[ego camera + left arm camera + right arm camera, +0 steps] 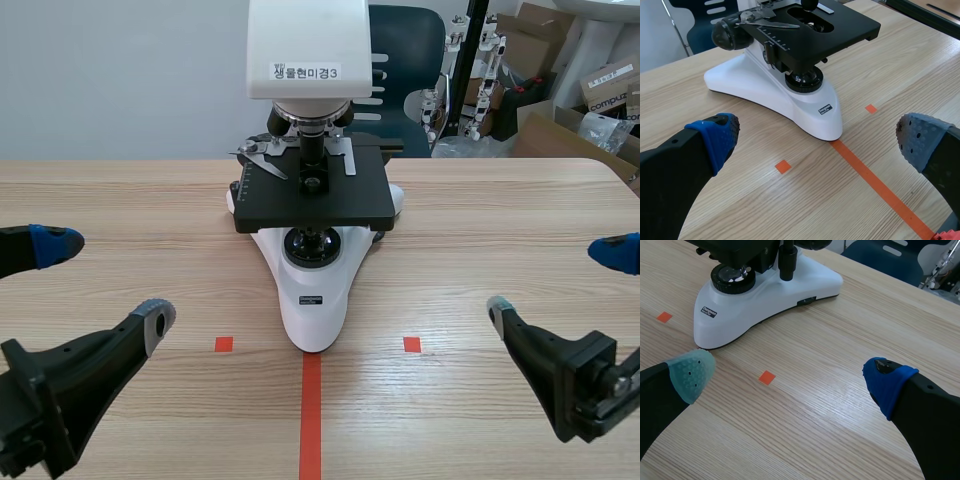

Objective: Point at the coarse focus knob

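Two tools hang high over the near edge of the counter (500, 220), one toward each near corner. The left tool (105, 282) is released, its fingers spread wide with nothing between them. The right tool (555, 280) is in the same state: fingers wide apart, nothing held. Neither tool touches the microscope (312, 290).

Between the tools, an orange-red tape line (311, 415) runs from the near edge toward the middle of the counter. One tape square (223, 344) lies on its left and another (411, 344) on its right.

The tip of the microscope's white base (312, 325) meets the far end of the tape line. The base widens toward the far edge of the counter. Above it sits the black stage (320, 195), level, with a slide clip on top.

The coarse focus knob (729, 34) is a black round knob on the left side of the stand. It sits below the stage's left edge and well apart from both tools.

The white head (308, 45) rises above the stage and carries a printed label. Beyond the far edge of the counter stand a dark chair (405, 45) and cardboard boxes (545, 40).
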You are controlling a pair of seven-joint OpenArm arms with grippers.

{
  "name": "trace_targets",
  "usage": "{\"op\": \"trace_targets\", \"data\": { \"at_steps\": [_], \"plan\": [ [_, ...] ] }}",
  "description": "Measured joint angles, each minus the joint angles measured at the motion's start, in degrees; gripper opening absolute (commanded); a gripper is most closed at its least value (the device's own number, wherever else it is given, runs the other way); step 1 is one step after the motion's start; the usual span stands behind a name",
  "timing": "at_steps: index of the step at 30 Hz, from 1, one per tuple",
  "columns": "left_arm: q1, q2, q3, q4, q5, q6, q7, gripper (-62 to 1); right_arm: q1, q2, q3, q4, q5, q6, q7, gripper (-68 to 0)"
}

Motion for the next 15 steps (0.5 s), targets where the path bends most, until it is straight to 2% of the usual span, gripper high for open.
{"op": "trace_targets", "data": {
  "at_steps": [15],
  "plan": [
    [0.0,0.0,0.0,0.0,0.0,0.0,0.0,1.4,0.0,0.0,0.0,0.0,-0.4,0.0,0.0,0.4]
  ]
}}
